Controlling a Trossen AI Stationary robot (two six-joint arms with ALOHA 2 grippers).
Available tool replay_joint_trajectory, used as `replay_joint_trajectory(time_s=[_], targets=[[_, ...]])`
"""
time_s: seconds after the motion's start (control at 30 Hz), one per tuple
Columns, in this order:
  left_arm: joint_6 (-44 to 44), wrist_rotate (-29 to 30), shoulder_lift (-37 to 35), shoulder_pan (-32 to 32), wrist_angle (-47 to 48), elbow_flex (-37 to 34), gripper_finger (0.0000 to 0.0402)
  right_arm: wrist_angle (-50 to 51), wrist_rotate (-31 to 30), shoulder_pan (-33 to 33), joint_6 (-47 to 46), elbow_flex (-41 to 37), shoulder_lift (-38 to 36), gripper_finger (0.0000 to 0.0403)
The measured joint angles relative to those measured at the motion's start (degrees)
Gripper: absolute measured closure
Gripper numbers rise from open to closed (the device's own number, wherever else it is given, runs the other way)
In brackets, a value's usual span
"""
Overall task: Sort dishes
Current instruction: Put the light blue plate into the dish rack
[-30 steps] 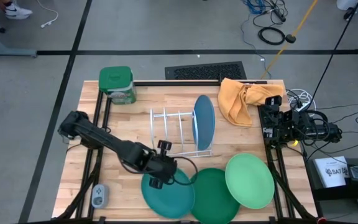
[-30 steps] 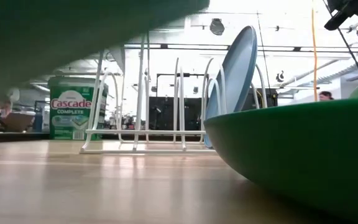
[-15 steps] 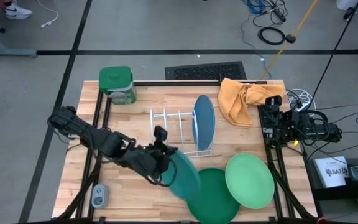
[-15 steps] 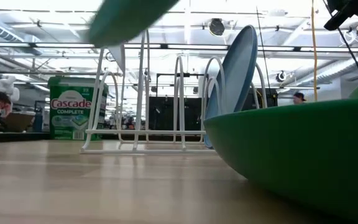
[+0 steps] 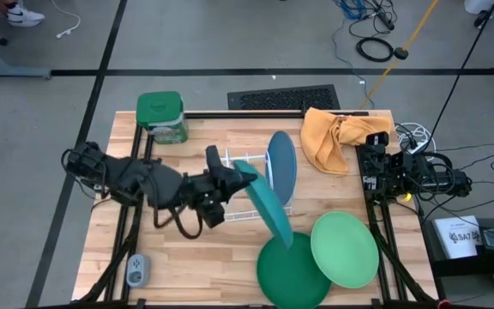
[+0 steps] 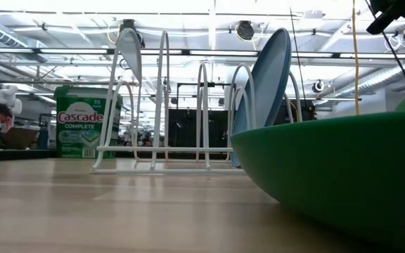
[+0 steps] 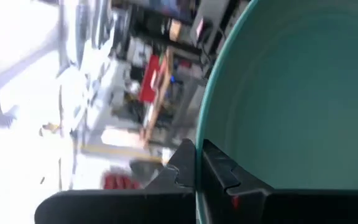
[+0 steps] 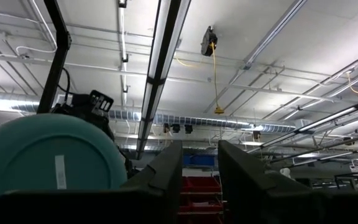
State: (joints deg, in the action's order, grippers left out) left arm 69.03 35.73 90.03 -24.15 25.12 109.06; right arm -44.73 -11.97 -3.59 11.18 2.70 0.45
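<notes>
My left gripper [image 5: 228, 178] is shut on the teal plate [image 5: 266, 206], which it holds on edge in the air beside the white wire rack [image 5: 245, 190]. The blue plate [image 5: 281, 169] stands upright in the rack's rightmost slot. The dark green plate [image 5: 288, 273] lies flat on the table near its near edge. The light green plate [image 5: 344, 249] lies with its rim overlapping the dark green one. My right gripper [image 8: 201, 168] is open at the table's right edge, pointing up at the ceiling. My left gripper pinches the teal plate's rim [image 7: 199, 140] between its two fingers [image 7: 222, 171], one on the hollow face and one on the underside. The fingers come level from the table's left. The plate is lifted clear and tipped steeply, slanting from the gripper toward the table's near right.
A green lidded tub [image 5: 163, 116] stands at the far left corner. An orange cloth [image 5: 333, 137] lies at the far right. The rack's left slots [image 6: 164, 105] hold nothing. A small grey device [image 5: 136, 270] lies at the near left. Bare wood shows left of the rack.
My left gripper has risen from the near edge and moved toward the rack, turning as it went. The teal plate has gone from held lower over the table to lifted high and tipped on edge. It has left the low view entirely.
</notes>
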Motion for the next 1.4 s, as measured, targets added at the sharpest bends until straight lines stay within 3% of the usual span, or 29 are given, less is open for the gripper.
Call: replay_joint_trajectory(time_s=[0.27,0.5,0.67,0.9,1.4], targets=[[2.0,-19.4,-1.6,14.1,2.7,1.2,0.0401,0.0,-1.6,0.0,2.8,0.0,0.0,0.0305],[-6.8,-48.9,-2.9,32.3,4.9,1.2,0.0402,-0.2,-4.9,0.0,8.9,0.0,0.0,0.0305],[-12.2,-65.0,-1.5,44.1,4.9,1.2,0.0402,-1.8,-4.9,0.0,13.2,0.0,0.0,0.0305],[-16.7,-71.8,3.0,52.0,1.3,-2.9,0.0402,-2.9,-4.9,0.0,13.8,0.0,0.0,0.0305],[-17.7,-72.7,12.0,53.0,-0.5,-4.3,0.0402,-2.6,-4.8,0.0,13.8,0.0,0.0,0.0305]])
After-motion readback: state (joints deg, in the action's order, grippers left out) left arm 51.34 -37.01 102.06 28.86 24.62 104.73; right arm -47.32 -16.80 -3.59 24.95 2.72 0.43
